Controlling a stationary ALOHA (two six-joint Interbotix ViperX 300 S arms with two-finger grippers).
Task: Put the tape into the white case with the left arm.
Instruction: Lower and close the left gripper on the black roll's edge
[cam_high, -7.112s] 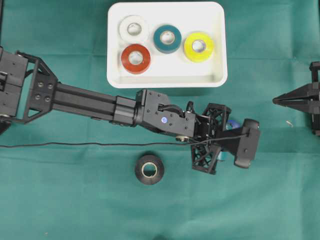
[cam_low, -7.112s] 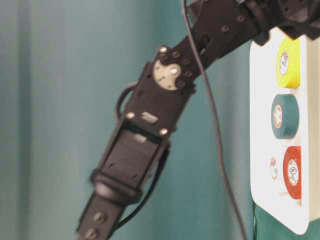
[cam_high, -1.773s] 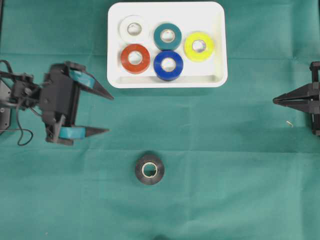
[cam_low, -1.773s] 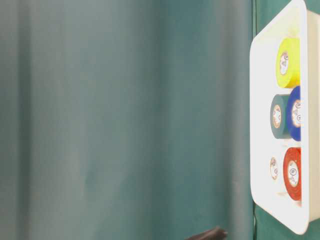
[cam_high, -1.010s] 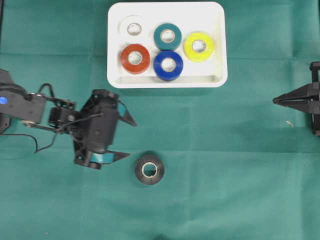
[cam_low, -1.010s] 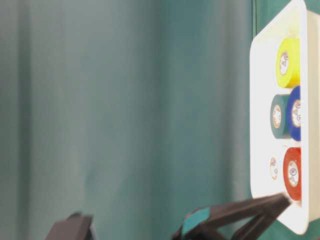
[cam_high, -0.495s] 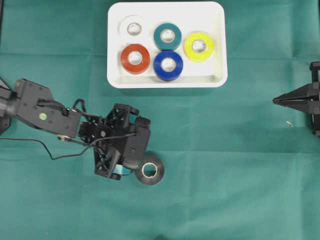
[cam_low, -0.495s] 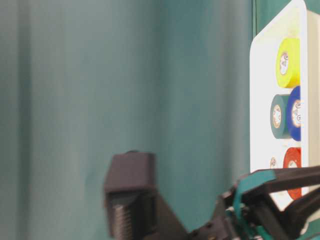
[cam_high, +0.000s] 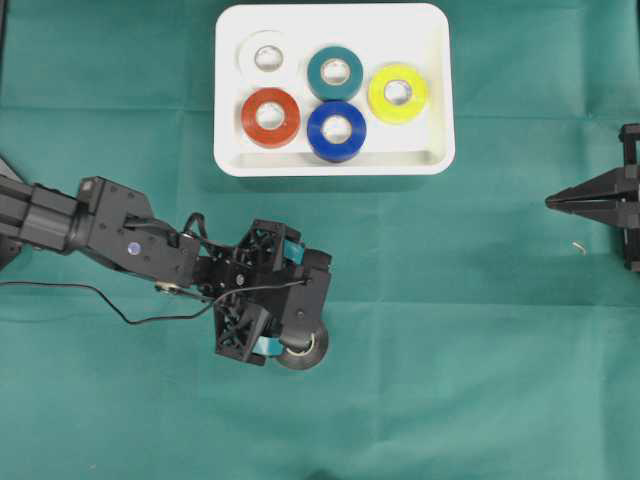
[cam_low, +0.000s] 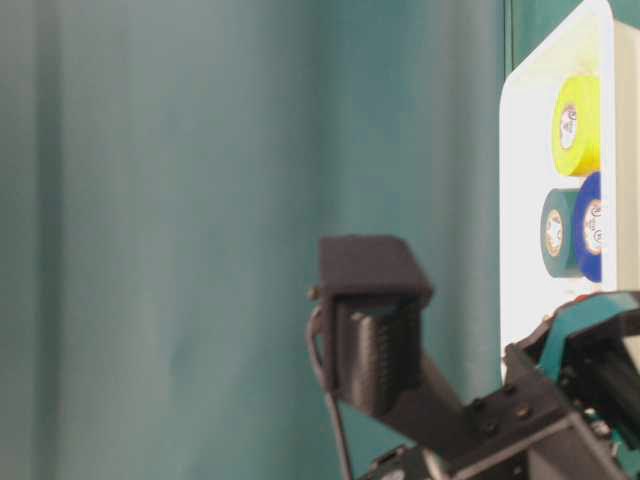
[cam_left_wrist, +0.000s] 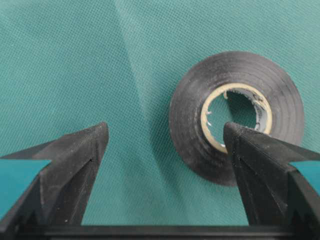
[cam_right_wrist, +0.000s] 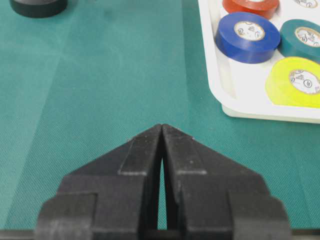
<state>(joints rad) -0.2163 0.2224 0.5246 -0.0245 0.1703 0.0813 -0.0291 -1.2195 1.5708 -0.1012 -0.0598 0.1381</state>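
Observation:
A black tape roll (cam_left_wrist: 187, 115) lies flat on the green cloth, and from overhead only its lower right edge (cam_high: 318, 352) shows under the left arm. My left gripper (cam_left_wrist: 165, 129) hangs open just above it. One fingertip (cam_left_wrist: 235, 137) is over the roll's cardboard core and the other (cam_left_wrist: 97, 135) is over bare cloth to the roll's left. Nothing is held. The white case (cam_high: 435, 60) sits at the top centre, well away from the roll. My right gripper (cam_right_wrist: 162, 126) is shut and empty at the right edge (cam_high: 552, 202).
The white case holds several rolls: white (cam_high: 266, 58), teal (cam_high: 335, 73), yellow (cam_high: 397, 93), red (cam_high: 271, 116) and blue (cam_high: 337, 130). A thin black cable (cam_high: 90, 290) trails left from the left arm. Green cloth (cam_high: 450, 330) covers the table.
The left arm has swung right and down from the left side until its gripper sits over the black tape, with the jaws still wide apart. The right arm has not moved.

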